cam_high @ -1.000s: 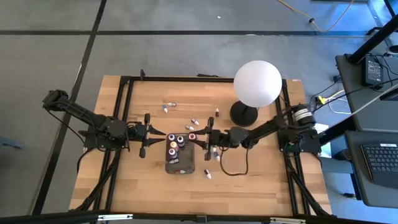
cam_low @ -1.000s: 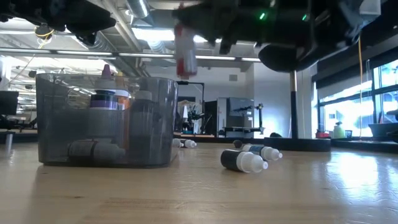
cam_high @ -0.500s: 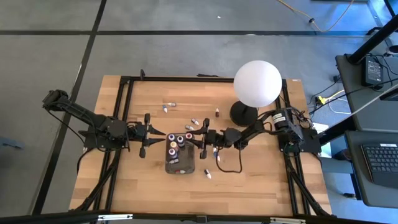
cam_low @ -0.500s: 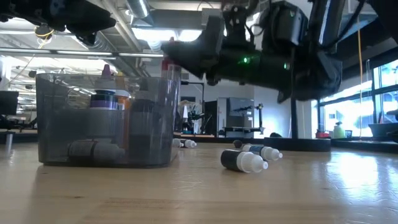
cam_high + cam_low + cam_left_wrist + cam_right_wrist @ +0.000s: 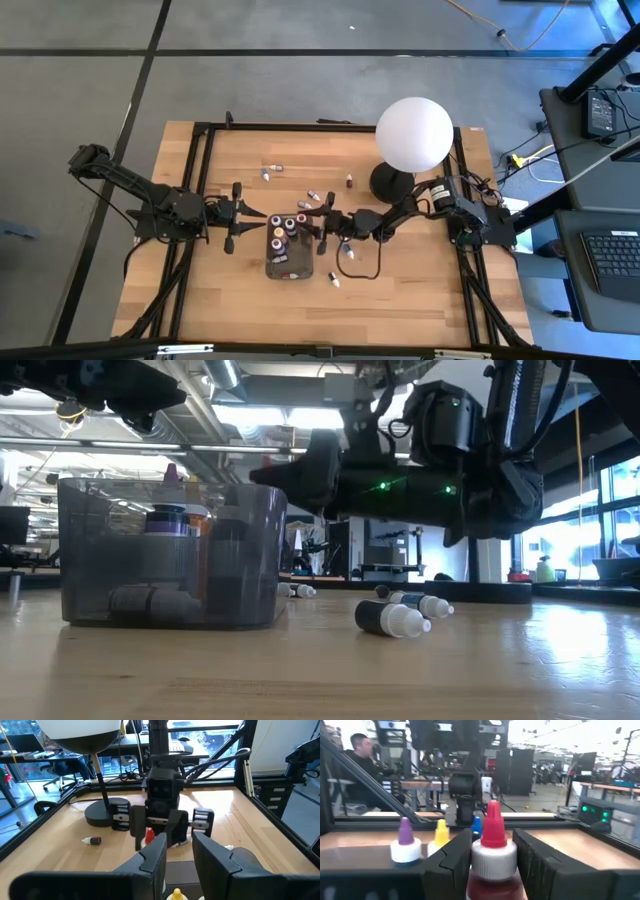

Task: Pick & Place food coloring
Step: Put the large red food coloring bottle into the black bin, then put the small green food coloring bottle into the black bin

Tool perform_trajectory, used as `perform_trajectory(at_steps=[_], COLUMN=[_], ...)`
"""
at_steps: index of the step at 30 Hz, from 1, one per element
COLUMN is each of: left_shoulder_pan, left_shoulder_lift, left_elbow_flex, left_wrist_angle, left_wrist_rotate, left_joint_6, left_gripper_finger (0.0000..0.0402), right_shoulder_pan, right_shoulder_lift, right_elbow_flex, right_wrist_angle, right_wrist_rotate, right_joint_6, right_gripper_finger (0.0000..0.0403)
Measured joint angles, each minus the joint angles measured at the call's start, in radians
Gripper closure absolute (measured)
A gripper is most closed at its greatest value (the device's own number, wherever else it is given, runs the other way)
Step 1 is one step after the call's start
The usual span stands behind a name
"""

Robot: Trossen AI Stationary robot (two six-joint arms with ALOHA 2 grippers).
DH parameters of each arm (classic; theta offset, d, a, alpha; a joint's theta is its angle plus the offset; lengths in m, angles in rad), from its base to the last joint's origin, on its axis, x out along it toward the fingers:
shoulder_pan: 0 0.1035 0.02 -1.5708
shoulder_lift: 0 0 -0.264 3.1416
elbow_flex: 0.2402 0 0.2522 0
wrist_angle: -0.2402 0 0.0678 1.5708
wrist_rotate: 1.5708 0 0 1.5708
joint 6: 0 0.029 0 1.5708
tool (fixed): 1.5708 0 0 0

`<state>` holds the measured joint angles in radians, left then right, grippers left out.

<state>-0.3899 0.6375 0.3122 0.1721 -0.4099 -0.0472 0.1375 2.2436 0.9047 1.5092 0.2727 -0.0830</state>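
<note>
Right gripper [image 5: 322, 224] has advanced from beside the grey bin [image 5: 291, 266] to its right rim. Fingers flank a red-capped food coloring bottle [image 5: 493, 854]; the grip reads as slackening, but whether the bottle is already let go I cannot tell. Judged: a drop into the bin, joining the purple- and yellow-tipped bottles there. Left gripper [image 5: 233, 216] waits unmoved at the bin's left side, part-open and empty. Loose bottles [image 5: 313, 195] remain mid-table. No legible labels or writing.
</note>
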Motion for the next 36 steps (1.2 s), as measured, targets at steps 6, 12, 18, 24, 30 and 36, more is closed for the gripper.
perform_trajectory(at_steps=[6,12,18,24,30,36], left_shoulder_pan=[0.0,0.0,0.0,0.0,0.0,0.0], left_shoulder_lift=[0.0,0.0,0.0,0.0,0.0,0.0], left_elbow_flex=[0.0,0.0,0.0,0.0,0.0,0.0], left_wrist_angle=[0.0,0.0,0.0,0.0,0.0,-0.005], left_wrist_rotate=[0.0,0.0,0.0,0.0,0.0,0.0], left_joint_6=[0.0,-0.001,-0.001,-0.001,0.0,0.006], left_gripper_finger=[0.0313,0.0313,0.0313,0.0313,0.0313,0.0313], right_shoulder_pan=[-0.004,-0.004,-0.003,0.019,0.038,0.067], right_shoulder_lift=[0.0,0.0,0.0,-0.001,-0.067,-0.228], right_elbow_flex=[0.0,0.0,0.0,0.0,-0.01,-0.043], right_wrist_angle=[-0.05,-0.063,-0.013,0.044,0.029,-0.231], right_wrist_rotate=[0.071,0.086,0.085,0.085,0.083,0.083], right_joint_6=[0.002,0.007,0.003,-0.004,-0.026,-0.015], right_gripper_finger=[0.0252,0.025,0.025,0.0249,0.0249,0.0249])
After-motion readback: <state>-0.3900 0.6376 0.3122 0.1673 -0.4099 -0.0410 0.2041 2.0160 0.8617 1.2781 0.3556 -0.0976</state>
